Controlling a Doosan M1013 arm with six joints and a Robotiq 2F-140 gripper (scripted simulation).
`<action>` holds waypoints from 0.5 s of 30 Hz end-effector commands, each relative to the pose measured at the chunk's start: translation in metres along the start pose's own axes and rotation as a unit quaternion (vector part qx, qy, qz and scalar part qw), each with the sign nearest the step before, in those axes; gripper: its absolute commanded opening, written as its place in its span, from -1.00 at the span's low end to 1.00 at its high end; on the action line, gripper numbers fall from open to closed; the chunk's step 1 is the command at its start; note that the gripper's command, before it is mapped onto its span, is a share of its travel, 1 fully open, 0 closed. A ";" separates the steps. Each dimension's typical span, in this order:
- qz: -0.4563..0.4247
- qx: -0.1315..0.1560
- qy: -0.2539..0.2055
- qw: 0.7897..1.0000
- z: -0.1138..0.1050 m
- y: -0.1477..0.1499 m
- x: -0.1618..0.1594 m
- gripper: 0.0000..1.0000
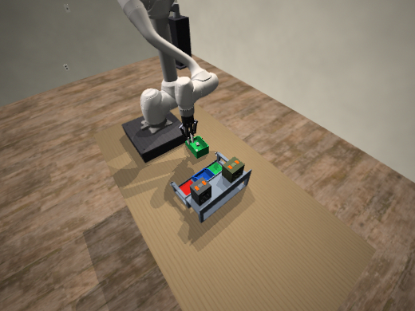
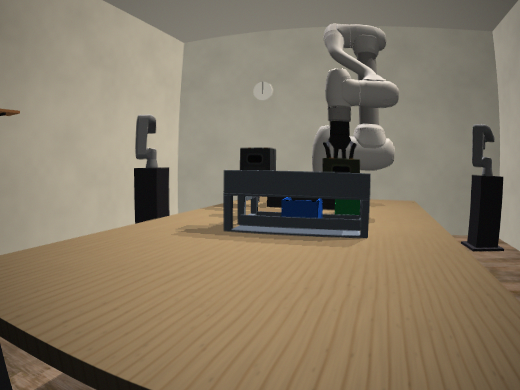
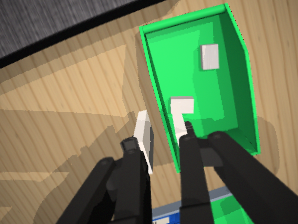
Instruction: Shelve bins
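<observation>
The green bin (image 1: 197,147) stands on the table between the robot's base and the shelf (image 1: 213,185). The wrist view shows it from above (image 3: 205,85), with two small white parts (image 3: 210,56) on its floor. My gripper (image 1: 191,137) points straight down over the bin's near corner. Its fingers stand partly open astride one side wall, one pad outside and one inside, with a small gap to the wall. A blue bin (image 1: 203,175) sits in the shelf's middle spot. A red mark (image 1: 186,187) and a green mark (image 1: 215,167) lie on either side of it.
Two dark boxes (image 1: 200,192) (image 1: 233,169) stand on the shelf's top board. The robot's black base plate (image 1: 153,135) lies just behind the green bin. Two black pedestals (image 2: 151,192) (image 2: 484,210) stand beside the table.
</observation>
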State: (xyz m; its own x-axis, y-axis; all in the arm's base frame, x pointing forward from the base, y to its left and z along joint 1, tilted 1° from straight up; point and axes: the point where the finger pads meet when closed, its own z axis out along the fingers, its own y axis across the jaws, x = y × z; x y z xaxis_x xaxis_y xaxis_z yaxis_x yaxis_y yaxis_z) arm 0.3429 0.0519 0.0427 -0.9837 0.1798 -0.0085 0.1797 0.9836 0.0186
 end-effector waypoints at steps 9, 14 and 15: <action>0.000 0.000 0.000 1.000 0.009 0.000 0.000 -0.53; 0.000 0.000 0.000 1.000 0.010 0.000 0.000 -0.53; 0.000 0.000 0.000 1.000 0.010 0.000 0.000 -0.53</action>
State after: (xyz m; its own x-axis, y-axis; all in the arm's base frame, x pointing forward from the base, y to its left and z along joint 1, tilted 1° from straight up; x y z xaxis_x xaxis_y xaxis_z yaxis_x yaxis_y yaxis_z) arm 0.3430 0.0521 0.0330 -0.9837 0.1798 -0.0085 0.1797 0.9836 0.0186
